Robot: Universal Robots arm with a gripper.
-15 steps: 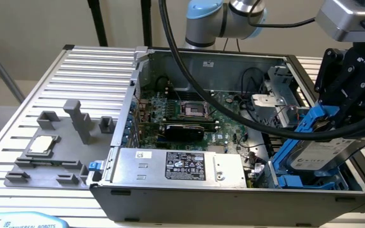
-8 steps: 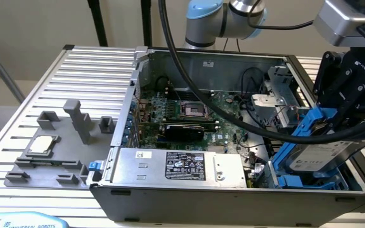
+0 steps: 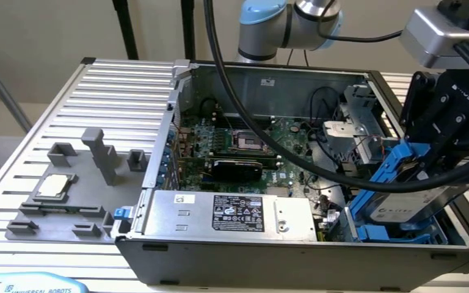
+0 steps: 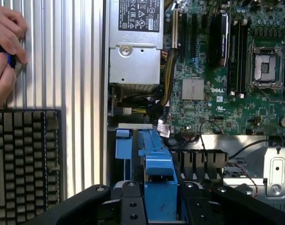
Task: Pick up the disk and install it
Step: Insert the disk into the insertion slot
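The disk (image 3: 405, 198), a silver-grey drive with a white label in a bright blue carrier, hangs tilted on edge over the drive bay at the exterior view's right end of the open computer case (image 3: 292, 256). My black gripper (image 3: 420, 160) is shut on its upper edge. In the wrist view the blue carrier of the disk (image 4: 156, 164) runs out from between the gripper (image 4: 158, 199) fingers, above another blue frame in the bay.
Inside the case lie a grey power supply (image 3: 226, 213) with a black label and the green motherboard (image 3: 243, 143). A thick black cable (image 3: 300, 155) arcs across the case. A square processor chip (image 3: 55, 185) rests on the grey fixture. A person's hands (image 4: 6, 47) and a keyboard (image 4: 27, 159) are beside the case.
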